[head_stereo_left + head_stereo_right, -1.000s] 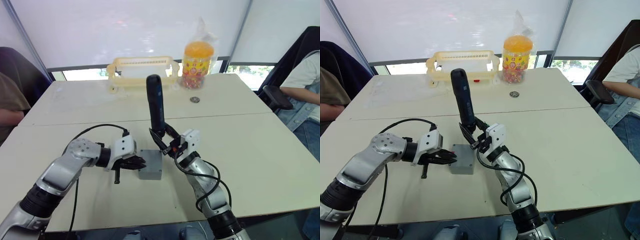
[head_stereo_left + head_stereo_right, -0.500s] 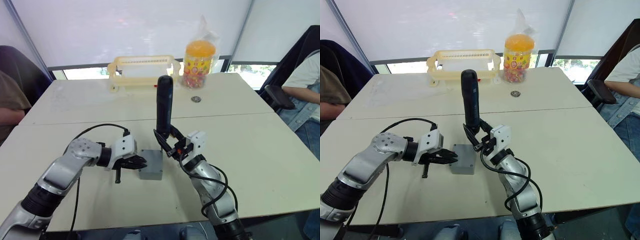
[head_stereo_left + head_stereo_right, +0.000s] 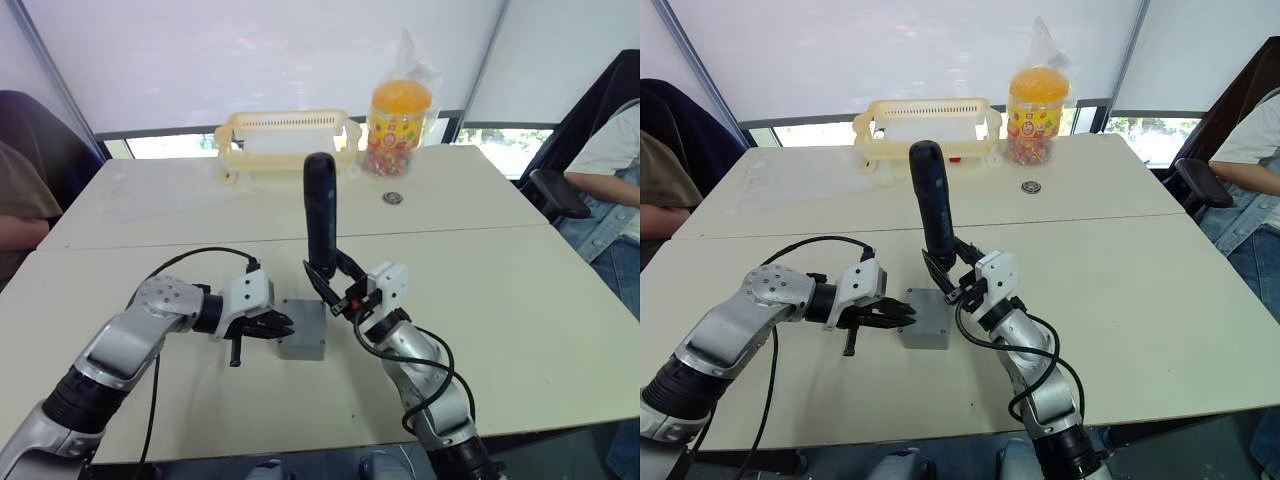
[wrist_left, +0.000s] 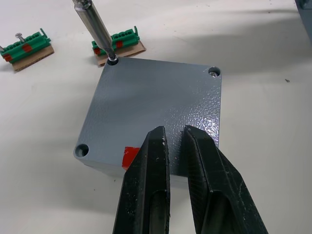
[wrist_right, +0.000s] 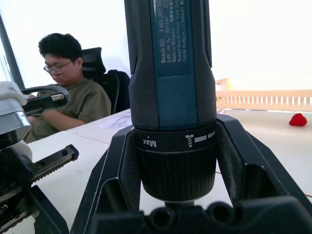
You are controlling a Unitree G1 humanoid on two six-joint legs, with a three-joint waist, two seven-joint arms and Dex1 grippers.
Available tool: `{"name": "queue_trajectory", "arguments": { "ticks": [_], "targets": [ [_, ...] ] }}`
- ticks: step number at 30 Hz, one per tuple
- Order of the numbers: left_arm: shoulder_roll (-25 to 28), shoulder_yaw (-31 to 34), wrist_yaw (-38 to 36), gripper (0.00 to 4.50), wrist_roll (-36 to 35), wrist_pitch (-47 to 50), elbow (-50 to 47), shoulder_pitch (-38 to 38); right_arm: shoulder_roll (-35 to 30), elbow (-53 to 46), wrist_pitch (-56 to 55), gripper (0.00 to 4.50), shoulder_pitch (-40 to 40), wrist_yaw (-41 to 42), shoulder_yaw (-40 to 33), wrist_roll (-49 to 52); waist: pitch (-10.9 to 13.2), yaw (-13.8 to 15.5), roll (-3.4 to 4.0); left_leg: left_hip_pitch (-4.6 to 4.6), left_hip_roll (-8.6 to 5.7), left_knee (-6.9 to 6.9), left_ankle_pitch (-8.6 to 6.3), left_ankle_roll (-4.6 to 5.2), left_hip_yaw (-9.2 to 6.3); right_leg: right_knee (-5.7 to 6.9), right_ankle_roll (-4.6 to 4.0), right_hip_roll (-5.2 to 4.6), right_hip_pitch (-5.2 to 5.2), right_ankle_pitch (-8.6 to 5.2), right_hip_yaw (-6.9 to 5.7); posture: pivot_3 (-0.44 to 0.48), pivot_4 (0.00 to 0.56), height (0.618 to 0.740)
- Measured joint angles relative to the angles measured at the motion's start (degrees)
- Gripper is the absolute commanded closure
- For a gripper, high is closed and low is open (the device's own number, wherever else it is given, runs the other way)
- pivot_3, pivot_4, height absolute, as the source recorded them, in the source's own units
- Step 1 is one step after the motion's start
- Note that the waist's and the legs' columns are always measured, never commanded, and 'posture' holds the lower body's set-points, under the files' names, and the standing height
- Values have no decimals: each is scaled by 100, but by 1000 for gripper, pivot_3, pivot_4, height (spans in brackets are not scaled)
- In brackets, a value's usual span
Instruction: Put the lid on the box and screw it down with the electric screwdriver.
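The left gripper [image 4: 175,165] sits right at the near side of the box [image 3: 300,330], on the robot's left of it. Its two black fingers are almost together and press on the lid [image 4: 156,107], with nothing held between them. The lid already lies flat on the box, and a small red mark shows on the box's side.

The right gripper [image 3: 335,285] is just past the box, on the robot's right. It is clamped around the electric screwdriver [image 3: 320,215]. The tool stands nearly straight up, its long body pointing at the ceiling and its thin metal tip pointing down. The tip sits in the screw hole at one far corner of the lid. Another corner has a screw in it, and a near corner hole looks empty.

Two little green strips [image 4: 119,44] lie on the table [image 3: 520,290] just past the box. Farther back stand a yellow basket [image 3: 285,145] and a jar [image 3: 397,115] with an orange top. People sit at both sides of the room.
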Motion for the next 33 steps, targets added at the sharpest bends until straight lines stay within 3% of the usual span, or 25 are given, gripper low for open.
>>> {"name": "queue_trajectory", "arguments": {
  "ticks": [12, 23, 33],
  "targets": [
    [7, 12, -11, 3940, -3, -6, -11, 17, -142, -75, -140, 2759, 77, 213, 65, -4, 2, -3, 1, -2, 0, -5, 0, 0, -1, -3, 1, -1, -2, -2, -1, 0, 150, 740],
    [6, 14, -3, 3940, 0, -6, -4, 14, -51, 729, -997, 2759, -236, 173, 139, -396, 2, -10, 1, 0, 0, -6, 0, 0, -2, -4, -2, -1, 0, -2, -3, 0, 150, 740],
    [5, 7, 2, 3940, 4, -5, -3, 14, -40, 889, -1034, 2759, -250, 181, 62, -347, 0, -9, -1, 4, 0, -6, 0, 0, -5, -3, -2, -1, 3, -3, -3, 0, 150, 740]
  ]
}}
